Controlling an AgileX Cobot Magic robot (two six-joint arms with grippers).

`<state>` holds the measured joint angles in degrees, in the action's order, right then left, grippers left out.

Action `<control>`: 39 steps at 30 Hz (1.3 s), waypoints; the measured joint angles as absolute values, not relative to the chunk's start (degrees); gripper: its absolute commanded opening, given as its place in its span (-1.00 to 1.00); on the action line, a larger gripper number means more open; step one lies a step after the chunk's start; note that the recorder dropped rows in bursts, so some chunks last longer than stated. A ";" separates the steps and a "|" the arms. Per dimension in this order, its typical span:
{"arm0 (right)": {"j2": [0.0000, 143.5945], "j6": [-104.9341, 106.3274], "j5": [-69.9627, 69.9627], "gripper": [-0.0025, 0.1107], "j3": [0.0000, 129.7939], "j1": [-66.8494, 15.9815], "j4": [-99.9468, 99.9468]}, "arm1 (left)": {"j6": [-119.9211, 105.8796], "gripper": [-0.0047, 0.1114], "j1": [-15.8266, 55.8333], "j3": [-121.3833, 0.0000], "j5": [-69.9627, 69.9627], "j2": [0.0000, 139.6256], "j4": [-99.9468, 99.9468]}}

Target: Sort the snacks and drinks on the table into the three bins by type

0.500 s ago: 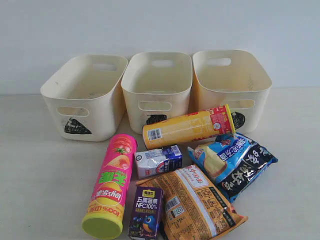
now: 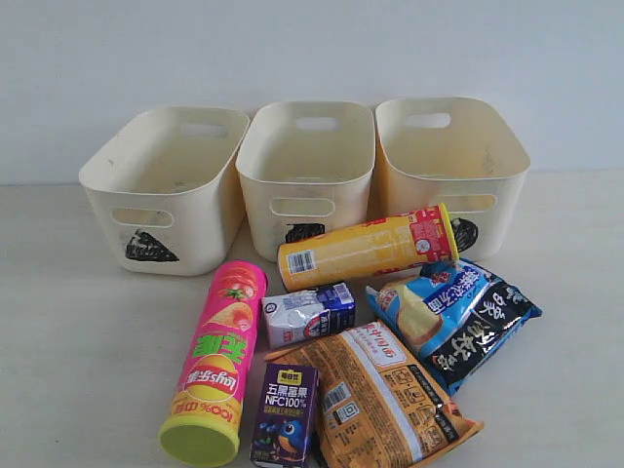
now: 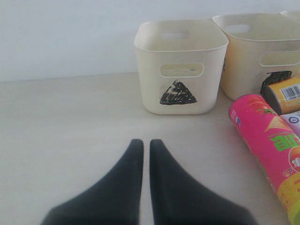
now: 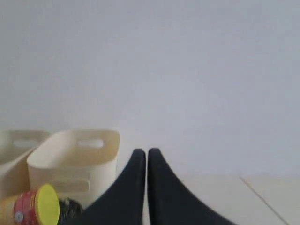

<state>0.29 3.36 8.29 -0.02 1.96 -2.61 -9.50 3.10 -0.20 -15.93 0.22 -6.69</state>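
Three cream bins stand in a row at the back: triangle bin (image 2: 164, 185), middle bin (image 2: 307, 171), right bin (image 2: 450, 166). In front lie a pink chip tube (image 2: 216, 361), a yellow chip tube (image 2: 369, 248), an orange bag (image 2: 385, 400) and a blue-and-black bag (image 2: 456, 317). A white-and-blue carton (image 2: 310, 314) lies between the tubes; a dark purple carton (image 2: 285, 414) stands at the front. Neither gripper shows in the exterior view. My left gripper (image 3: 146, 143) is shut and empty over bare table, short of the triangle bin (image 3: 180, 65). My right gripper (image 4: 146, 152) is shut and empty beside the right bin (image 4: 75, 157).
All three bins look empty. The table (image 2: 68, 322) is pale, with a plain white wall behind. In the right wrist view the yellow tube's end (image 4: 44, 205) lies in front of the bin.
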 measured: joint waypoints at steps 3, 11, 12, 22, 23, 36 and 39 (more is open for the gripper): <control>0.19 2.74 16.83 -0.96 -0.02 1.96 -2.61 | -9.50 -0.84 3.10 -0.20 -15.93 0.22 -6.69; 0.19 -12.97 29.90 -0.96 2.35 1.96 -4.01 | -9.50 -0.84 3.10 -0.20 -15.93 0.22 -6.69; 0.19 -14.76 28.95 -0.96 3.77 1.96 -4.01 | -9.50 -0.84 3.10 -0.20 -15.93 0.22 -6.69; 9.33 -21.44 6.59 -0.96 25.01 1.96 -4.46 | -9.50 -0.84 3.10 -0.20 -15.93 0.22 -6.69; 10.75 -21.44 6.90 -0.96 26.54 1.96 -4.46 | -9.50 -0.84 3.10 -0.20 -15.93 0.22 -6.69; 31.59 -21.58 0.00 -0.96 37.08 1.96 -4.46 | -9.50 -0.84 3.10 -0.20 -15.93 0.22 -6.69; 36.93 -20.70 -12.33 -0.96 37.18 1.96 -4.46 | -9.50 -0.84 3.10 -0.20 -15.93 0.22 -6.69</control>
<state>36.93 -20.70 -12.33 37.18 1.96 -4.46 -9.50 3.10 -0.20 -15.93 0.22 -6.69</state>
